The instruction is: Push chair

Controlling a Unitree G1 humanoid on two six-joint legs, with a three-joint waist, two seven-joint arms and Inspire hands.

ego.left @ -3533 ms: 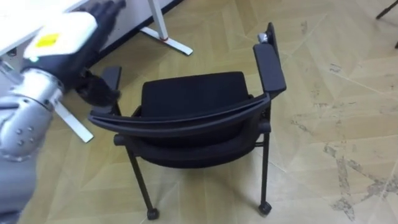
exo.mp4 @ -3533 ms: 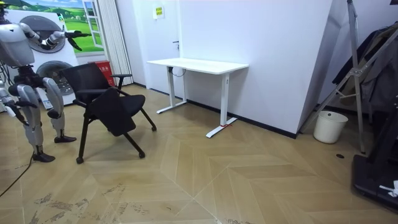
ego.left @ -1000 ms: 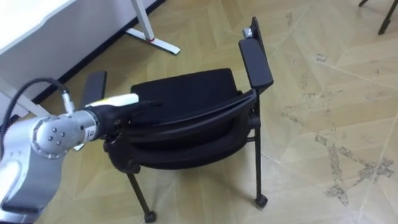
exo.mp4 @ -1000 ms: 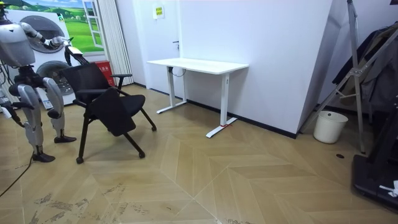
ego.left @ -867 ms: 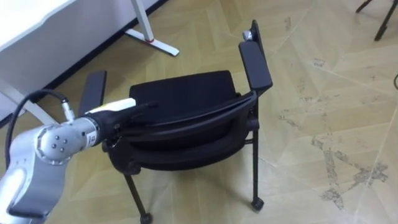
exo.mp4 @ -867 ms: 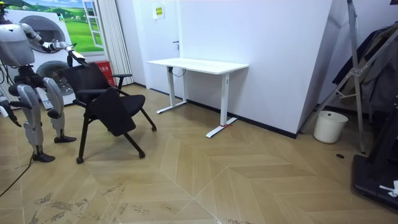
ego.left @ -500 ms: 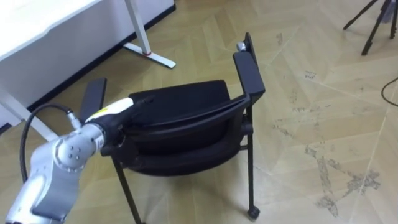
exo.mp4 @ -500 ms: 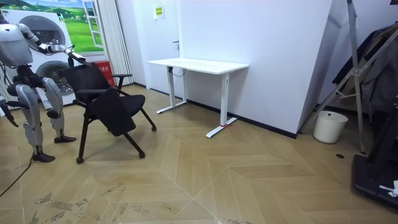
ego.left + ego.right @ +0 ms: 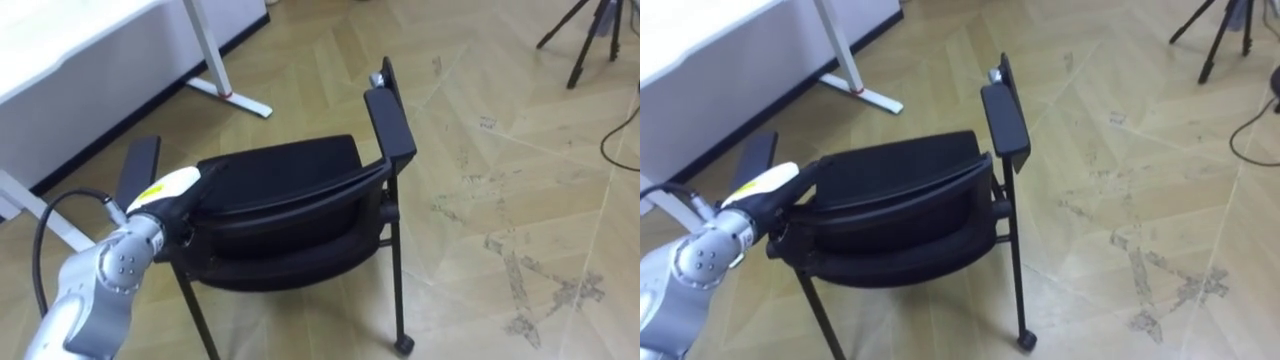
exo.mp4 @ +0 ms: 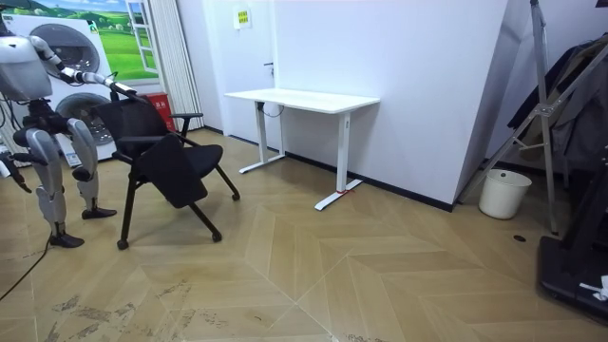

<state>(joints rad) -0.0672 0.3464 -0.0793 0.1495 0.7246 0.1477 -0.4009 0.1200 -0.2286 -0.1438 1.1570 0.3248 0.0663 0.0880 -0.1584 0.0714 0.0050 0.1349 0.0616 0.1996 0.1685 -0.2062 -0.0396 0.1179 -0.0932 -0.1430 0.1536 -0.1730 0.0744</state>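
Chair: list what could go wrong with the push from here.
The left robot hand sits at one end of the backrest of the chair, so a push may swivel it rather than roll it straight.
The foot of the white desk lies on the floor just beyond the chair; a castor could catch on it.

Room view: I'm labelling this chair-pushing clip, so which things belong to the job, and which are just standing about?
Part of the job: the black chair; the robot's left hand, at the top edge of the chair's backrest.
Just standing about: the white desk against the wall; the white bin on the floor by the wall.
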